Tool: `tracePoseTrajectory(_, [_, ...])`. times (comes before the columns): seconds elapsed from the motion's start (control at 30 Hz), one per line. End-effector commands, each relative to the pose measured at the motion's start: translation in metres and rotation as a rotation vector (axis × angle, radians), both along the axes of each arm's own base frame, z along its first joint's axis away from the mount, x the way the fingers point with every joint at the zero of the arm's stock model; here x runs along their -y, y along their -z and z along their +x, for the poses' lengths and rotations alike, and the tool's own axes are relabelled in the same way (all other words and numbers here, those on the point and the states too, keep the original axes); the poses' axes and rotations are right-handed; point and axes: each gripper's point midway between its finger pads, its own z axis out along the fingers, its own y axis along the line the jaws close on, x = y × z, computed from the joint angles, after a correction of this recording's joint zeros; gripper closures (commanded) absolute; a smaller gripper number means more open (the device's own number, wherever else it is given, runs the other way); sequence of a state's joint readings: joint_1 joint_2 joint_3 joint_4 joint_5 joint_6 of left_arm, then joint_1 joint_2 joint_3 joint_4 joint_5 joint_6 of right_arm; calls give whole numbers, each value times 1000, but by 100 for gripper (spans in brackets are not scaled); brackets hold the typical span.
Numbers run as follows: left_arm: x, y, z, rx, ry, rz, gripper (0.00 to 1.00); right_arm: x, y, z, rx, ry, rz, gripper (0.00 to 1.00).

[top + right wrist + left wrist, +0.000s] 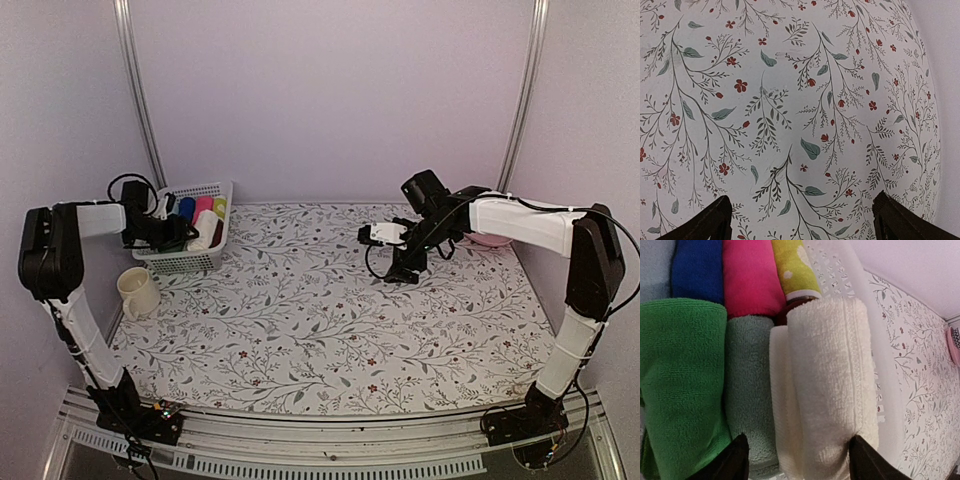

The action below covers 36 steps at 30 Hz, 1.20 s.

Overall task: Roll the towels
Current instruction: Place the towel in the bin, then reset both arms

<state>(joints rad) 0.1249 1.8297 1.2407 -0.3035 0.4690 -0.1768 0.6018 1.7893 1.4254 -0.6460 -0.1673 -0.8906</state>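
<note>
The towels are all rolled and stand side by side in the white basket (pixel 190 262). The bright green roll (pixel 680 380) is on the left and the cream-white roll (pixel 830 380) on the right, with a grey-green roll (pixel 747 400) between them. My left gripper (pixel 797 460) hangs over the basket with its jaws apart. One fingertip (pixel 735 460) is over the grey-green roll and the other (pixel 862 460) is at the cream roll's right edge. My right gripper (pixel 800 220) hovers open above the bare flowered cloth (pixel 790 100), with nothing between its fingers.
Blue (pixel 697 270), pink (pixel 750 275) and yellow (pixel 792 267) rolls fill the basket's far row. A cream mug (pixel 137 292) stands in front of the basket at the left edge. A pink dish (pixel 487 240) lies at the back right, behind the right arm.
</note>
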Motion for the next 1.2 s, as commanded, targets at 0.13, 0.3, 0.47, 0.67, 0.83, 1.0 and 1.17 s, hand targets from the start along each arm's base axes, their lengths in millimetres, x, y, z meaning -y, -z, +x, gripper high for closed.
tracePoseTrajectory(0.13, [-14, -30, 5, 76, -54, 52, 22, -3, 10, -3, -22, -7, -9, 1])
tracePoseTrajectory(0.3, [-18, -39, 6, 98, -72, 69, 16, -3, 11, -3, -23, -6, -10, 1])
tracePoseTrajectory(0.47, [-20, -72, 5, 171, -95, 86, 3, -2, 6, 4, 6, 22, -8, 1])
tracePoseTrajectory(0.67, [1, -121, -16, 252, -98, 211, 3, 22, -37, 48, 42, 221, 149, 1])
tracePoseTrajectory(0.83, [23, -146, -46, 316, -87, 366, 3, 80, -97, 80, 9, 433, 386, 1])
tracePoseTrajectory(1.0, [55, -144, -87, 375, -34, 427, 3, 128, -128, 76, 35, 582, 490, 1])
tracePoseTrajectory(1.17, [74, -121, -127, 371, 57, 424, 3, 161, -160, 59, 140, 706, 557, 1])
